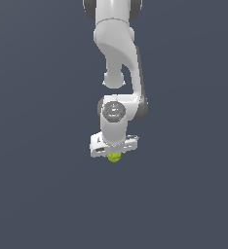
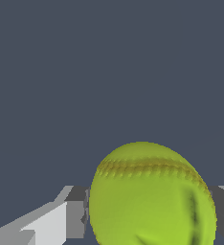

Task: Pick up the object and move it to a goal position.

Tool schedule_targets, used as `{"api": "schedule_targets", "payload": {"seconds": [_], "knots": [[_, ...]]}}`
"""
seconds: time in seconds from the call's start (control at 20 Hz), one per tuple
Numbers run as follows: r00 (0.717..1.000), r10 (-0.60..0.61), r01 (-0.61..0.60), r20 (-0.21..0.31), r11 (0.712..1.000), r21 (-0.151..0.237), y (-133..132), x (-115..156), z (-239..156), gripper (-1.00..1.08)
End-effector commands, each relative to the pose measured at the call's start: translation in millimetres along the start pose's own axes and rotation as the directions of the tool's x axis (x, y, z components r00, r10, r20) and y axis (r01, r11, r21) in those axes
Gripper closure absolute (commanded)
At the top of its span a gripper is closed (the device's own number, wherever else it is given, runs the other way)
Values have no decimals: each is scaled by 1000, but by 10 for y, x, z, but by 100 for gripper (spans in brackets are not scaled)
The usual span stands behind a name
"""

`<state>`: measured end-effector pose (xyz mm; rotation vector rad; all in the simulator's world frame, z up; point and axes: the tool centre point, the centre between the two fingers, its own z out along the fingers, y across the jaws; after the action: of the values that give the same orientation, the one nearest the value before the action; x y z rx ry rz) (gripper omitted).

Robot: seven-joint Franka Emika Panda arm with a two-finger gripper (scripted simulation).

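Exterior view: you see only the ball's lower part under the white hand; the fingers are hidden, so their grip can't be judged here. Wrist view: ball sits between the grey fingers, both touching it, clenched; its lower edge is cut off.

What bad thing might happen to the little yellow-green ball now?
1. The ball is round and sits between the fingers of the end effector, so it might slip or roll out if the grip is loose.
2. In the exterior view only a small part of the ball pokes out below the end effector, so I cannot tell how firmly it is held. A quick move might shake it free.
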<state>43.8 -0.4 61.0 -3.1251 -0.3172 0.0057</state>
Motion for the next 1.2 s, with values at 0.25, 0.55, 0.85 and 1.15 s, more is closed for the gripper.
{"api": "schedule_targets", "payload": {"seconds": [0.25,0.55,0.85,1.15], "knots": [[1000,1,-1,-3,1000,-1,243,-104,-551,108],[1000,0,0,-3,1000,0,528,-235,-1200,108],[1000,0,0,-3,1000,0,826,-368,-1879,108],[1000,0,0,-4,1000,1,1119,-491,-2545,108]]}}
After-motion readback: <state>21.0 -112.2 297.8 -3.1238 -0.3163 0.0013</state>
